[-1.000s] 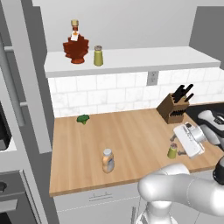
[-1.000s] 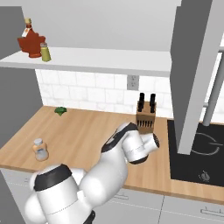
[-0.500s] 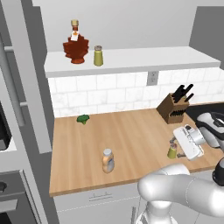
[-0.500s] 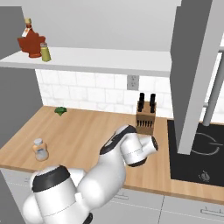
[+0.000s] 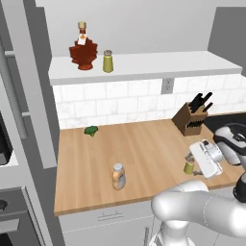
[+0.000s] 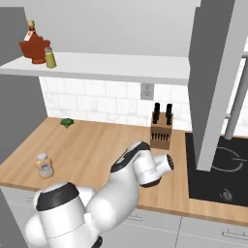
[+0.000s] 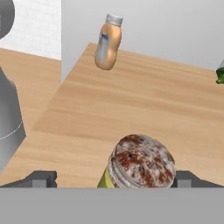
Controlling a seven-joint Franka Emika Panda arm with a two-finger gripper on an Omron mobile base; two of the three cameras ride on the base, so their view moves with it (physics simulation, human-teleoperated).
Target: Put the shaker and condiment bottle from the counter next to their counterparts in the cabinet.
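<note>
Nothing has gone up to the cabinet yet; both things I have to move are on the table.

My claw is wide open and empty, its two tips standing on either side of the shaker, whose speckled reddish-brown and white cap sits between them in the hand view. I cannot tell whether either tip touches it. In the left base view the shaker stands near the table's right end, toward the front edge, just beside my white hand. I judge that I am lined up for the grasp, and closing on it is what comes first.

The bottle stands upright near the front edge, toward the left end of the table, well apart from the shaker. It waits for a second trip.

On the cabinet, the red maple-leaf bottle and the second shaker stand close together at the left end, with free shelf to their right. That is where both loads should go.

A knife block stands at the back right of the table, and a small green thing lies near the back left corner.

So: no item placed, first grasp about to be made, two lifts and two placings left.
</note>
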